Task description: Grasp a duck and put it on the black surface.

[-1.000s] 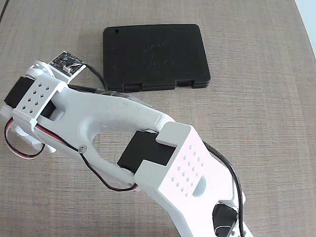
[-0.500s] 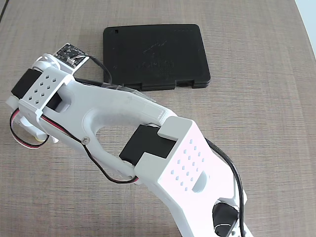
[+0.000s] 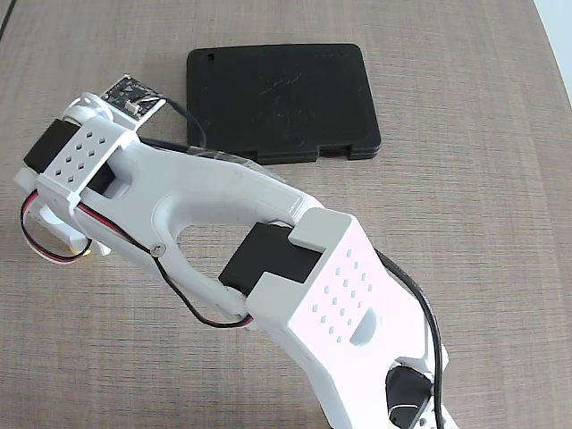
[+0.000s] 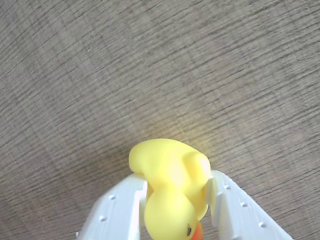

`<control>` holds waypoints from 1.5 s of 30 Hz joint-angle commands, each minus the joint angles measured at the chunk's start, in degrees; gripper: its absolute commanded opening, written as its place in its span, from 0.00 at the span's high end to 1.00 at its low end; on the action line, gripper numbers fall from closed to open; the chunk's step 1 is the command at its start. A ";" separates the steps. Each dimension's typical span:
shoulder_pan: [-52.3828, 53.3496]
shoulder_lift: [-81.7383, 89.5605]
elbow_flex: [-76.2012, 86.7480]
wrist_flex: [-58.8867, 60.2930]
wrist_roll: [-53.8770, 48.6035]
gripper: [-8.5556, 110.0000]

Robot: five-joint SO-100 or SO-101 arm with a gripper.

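Note:
In the wrist view the tiny yellow duck [image 4: 170,175] with its red-orange beak sits between my two white fingers [image 4: 122,205]. My gripper [image 4: 176,181] is shut on the duck, both fingers pressing its sides. I cannot tell whether the duck rests on the table or is lifted. In the fixed view the white arm [image 3: 223,206] reaches to the left and hides the gripper and nearly all of the duck. The black surface [image 3: 277,98], a flat matte black case, lies on the table at the back, to the right of the wrist, with nothing on it.
The wood-grain table [image 3: 483,223] fills both views. The arm's base [image 3: 393,393] is at the bottom right of the fixed view. Red and black cables [image 3: 192,313] hang along the arm. A small circuit board [image 3: 132,96] sits on the wrist.

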 commanded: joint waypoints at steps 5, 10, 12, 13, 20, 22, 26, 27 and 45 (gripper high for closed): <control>8.00 33.57 -2.11 9.58 -0.09 0.88; 20.21 41.84 -1.23 12.13 -0.18 0.88; 26.72 41.22 -1.05 11.51 -0.18 0.88; 29.88 39.99 -0.97 11.43 -0.18 0.88; 39.90 22.32 -1.58 9.76 -0.09 0.88; 39.99 18.11 -1.58 7.47 0.53 0.88; 39.29 11.95 -0.97 2.64 0.70 0.88; 39.20 10.81 -0.97 1.67 0.70 0.88; 39.90 3.60 -1.67 -3.52 0.00 0.75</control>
